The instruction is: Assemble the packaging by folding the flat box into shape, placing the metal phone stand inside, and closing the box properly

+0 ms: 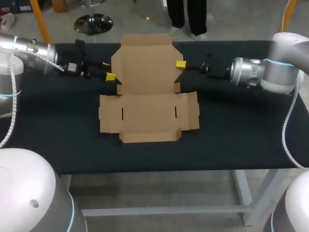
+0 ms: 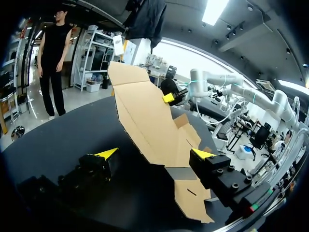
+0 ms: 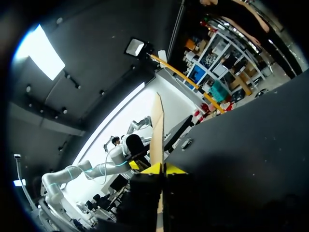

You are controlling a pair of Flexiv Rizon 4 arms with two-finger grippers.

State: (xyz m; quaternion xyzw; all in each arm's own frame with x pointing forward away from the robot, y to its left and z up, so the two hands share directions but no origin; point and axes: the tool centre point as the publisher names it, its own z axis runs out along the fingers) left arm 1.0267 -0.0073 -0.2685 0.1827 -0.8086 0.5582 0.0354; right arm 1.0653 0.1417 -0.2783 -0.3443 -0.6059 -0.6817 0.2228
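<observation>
Cardboard box (image 1: pixel 145 92) sits mid-desk (image 1: pixel 241 135), unfolded, with its far panel tilted up toward the back edge. Right gripper (image 1: pixel 180 64) is closed narrow, pinching that panel's right edge. Left gripper (image 1: pixel 108 70) is spread wide beside the left edge, gripping nothing. My judgement: get the left side gripped too, raise both sides evenly and crease along the score without twisting. Phone stand not in view. The wide left fingers may snag the panel.

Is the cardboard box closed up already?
No, the cardboard box lies unfolded and spread open on the table.
</observation>
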